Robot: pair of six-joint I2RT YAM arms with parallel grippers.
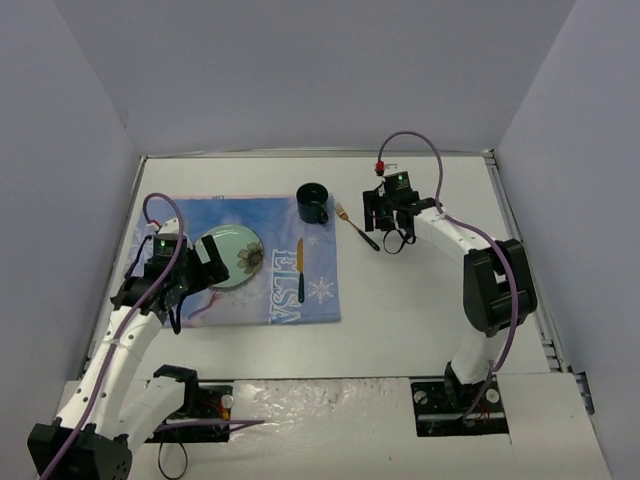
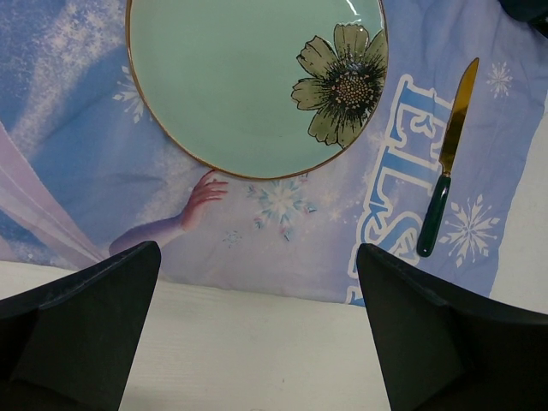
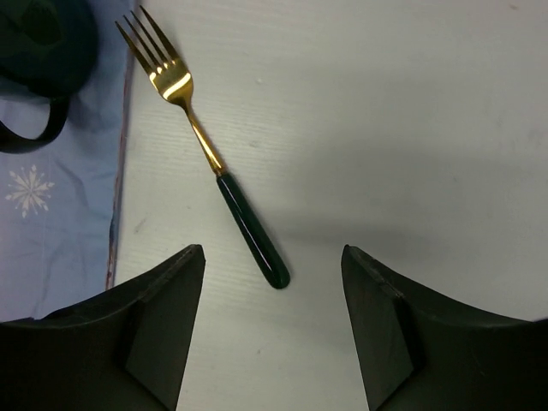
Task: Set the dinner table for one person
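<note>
The blue snowflake placemat bears the white word "ELSA".

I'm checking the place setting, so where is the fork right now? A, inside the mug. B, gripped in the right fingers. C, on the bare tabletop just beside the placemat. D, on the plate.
C: the fork lies flat on the white dinner table, just off the placemat edge, untouched.

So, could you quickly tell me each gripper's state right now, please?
Left gripper: open, empty.
Right gripper: open, empty, over the fork.
</note>
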